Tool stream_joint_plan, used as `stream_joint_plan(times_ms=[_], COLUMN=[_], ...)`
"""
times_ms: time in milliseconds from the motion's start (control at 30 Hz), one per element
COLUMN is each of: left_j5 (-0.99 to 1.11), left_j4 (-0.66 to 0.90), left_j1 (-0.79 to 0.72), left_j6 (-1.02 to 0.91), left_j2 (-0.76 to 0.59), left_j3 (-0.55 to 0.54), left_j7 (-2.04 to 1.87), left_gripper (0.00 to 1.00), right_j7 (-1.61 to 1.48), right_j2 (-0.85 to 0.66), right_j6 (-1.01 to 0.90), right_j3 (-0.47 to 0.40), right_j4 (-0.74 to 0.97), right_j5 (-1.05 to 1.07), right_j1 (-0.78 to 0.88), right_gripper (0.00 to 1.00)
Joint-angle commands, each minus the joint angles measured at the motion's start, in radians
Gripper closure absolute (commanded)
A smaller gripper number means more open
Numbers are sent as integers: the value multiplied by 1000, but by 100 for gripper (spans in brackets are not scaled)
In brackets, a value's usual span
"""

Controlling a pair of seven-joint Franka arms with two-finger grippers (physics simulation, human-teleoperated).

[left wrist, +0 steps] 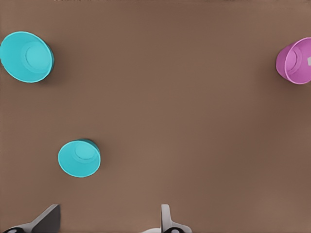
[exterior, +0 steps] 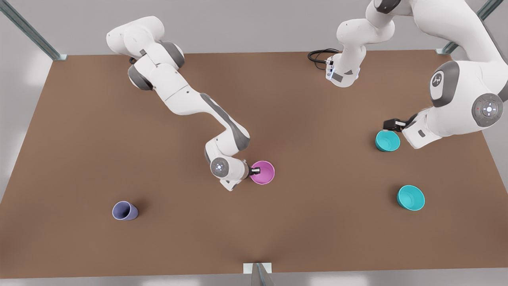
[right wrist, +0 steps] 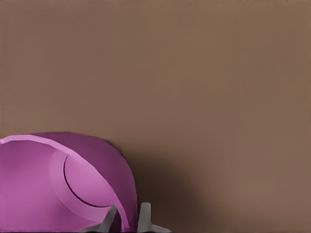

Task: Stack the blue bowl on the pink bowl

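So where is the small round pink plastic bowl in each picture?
Front view: the small round pink plastic bowl sits mid-table, at the right gripper.
Left wrist view: at the picture's edge, across the brown table from two teal bowls.
Right wrist view: close up, its rim between the fingers.
Shared landmark: the brown table.

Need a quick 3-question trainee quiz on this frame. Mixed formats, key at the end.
1. True or false: the small round teal plastic bowl beside the left gripper is already stacked on the small round pink plastic bowl.
2. Which gripper is at the pink bowl's rim? A) left gripper B) right gripper C) neither
3. Fill in: the brown table holds ____ teal bowls.

Key: 1 false, they stand far apart. 2 B. 3 two; the second teal bowl sits alone, with no gripper at it.
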Motion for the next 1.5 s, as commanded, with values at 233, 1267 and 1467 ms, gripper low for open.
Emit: stream_joint_plan(times_ms=[233,1267,1467], left_j5=[-140,-353,-352], left_j4=[-512,-761,-398], left_j1=[3,-202,-624], left_j6=[556,734,719], left_j2=[14,8,171], left_j3=[410,459,312], left_j7=[413,552,-482], left_gripper=[0,79,79], right_j7=[-97,-569,-569], right_j2=[-256,-709,-709], right_j6=[-660,-974,-972], right_j3=[-2,-26,-28], right_j4=[10,15,15], right_j5=[-154,-492,-490], right_j1=[-377,-572,-574], right_gripper=[0,0,0])
